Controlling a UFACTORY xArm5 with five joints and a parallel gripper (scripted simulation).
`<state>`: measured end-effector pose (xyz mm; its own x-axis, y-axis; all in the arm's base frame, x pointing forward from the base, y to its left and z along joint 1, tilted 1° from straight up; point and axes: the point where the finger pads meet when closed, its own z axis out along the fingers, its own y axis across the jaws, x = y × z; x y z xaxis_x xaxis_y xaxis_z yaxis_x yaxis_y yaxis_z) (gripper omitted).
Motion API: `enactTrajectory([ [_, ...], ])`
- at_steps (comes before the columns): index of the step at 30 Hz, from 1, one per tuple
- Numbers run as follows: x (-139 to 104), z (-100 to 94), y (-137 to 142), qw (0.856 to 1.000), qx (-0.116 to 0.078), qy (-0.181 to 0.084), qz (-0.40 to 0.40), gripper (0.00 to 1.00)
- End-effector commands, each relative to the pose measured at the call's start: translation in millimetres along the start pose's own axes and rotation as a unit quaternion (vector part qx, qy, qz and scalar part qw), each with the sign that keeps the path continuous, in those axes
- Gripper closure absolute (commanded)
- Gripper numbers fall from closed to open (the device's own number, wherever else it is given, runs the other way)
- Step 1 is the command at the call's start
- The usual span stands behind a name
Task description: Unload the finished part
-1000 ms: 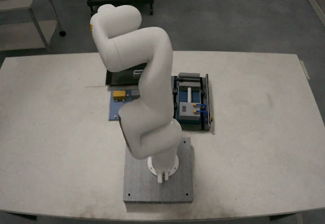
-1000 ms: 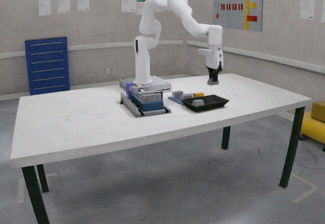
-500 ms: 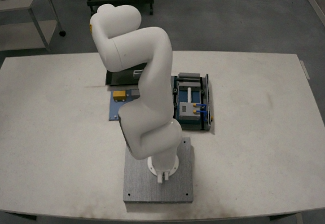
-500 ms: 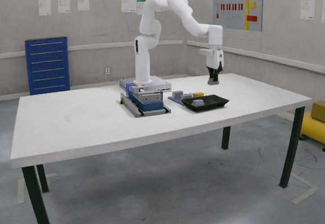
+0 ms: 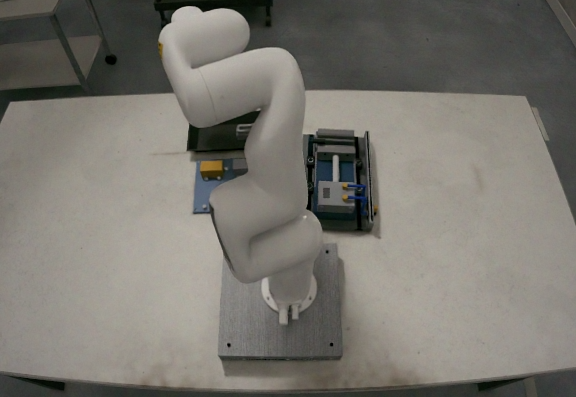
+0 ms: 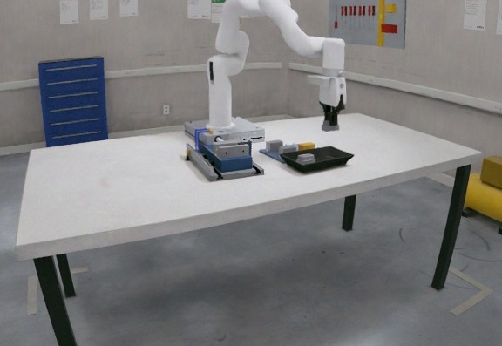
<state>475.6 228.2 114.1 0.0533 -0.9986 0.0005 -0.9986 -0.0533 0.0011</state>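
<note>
A white rectangular table [image 6: 131, 196] on dark legs carries four items directly on its top: a grey square metal base plate [image 5: 250, 335] under the arm, a blue-and-grey machine vise [image 6: 227, 161] just beside it, a flat blue mat [image 5: 205, 200], and a black shallow outfeed tray [image 6: 335, 159] just beyond the mat's far edge.

The arm [image 6: 279, 13] is white, with black gripper [image 6: 329, 119] fingers closed on a grey block [image 6: 329, 126]. The vise [image 5: 340, 185] is grey with a blue bed and yellow-tipped blue fittings; the outfeed tray [image 6: 335, 159] is black and holds a grey part [image 6: 305, 158]. A yellow block [image 5: 211, 168] and grey blocks [image 6: 281, 146] sit on a blue plate [image 5: 202, 200], on an off-white table [image 6: 131, 187].
</note>
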Motion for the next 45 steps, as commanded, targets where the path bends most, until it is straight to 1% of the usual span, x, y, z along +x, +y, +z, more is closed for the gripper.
enactTrajectory([
  [1,-1,-2.3,-2,1.0,0.002,-0.001,0.0,1.0],
  [27,-1,-1.2,-2,1.0,0.002,-0.001,0.0,1.0],
  [36,-1,2.5,-2,1.0,0.002,-0.001,0.0,1.0],
  [45,-1,11.9,-2,1.0,0.002,-0.001,0.0,1.0],
])
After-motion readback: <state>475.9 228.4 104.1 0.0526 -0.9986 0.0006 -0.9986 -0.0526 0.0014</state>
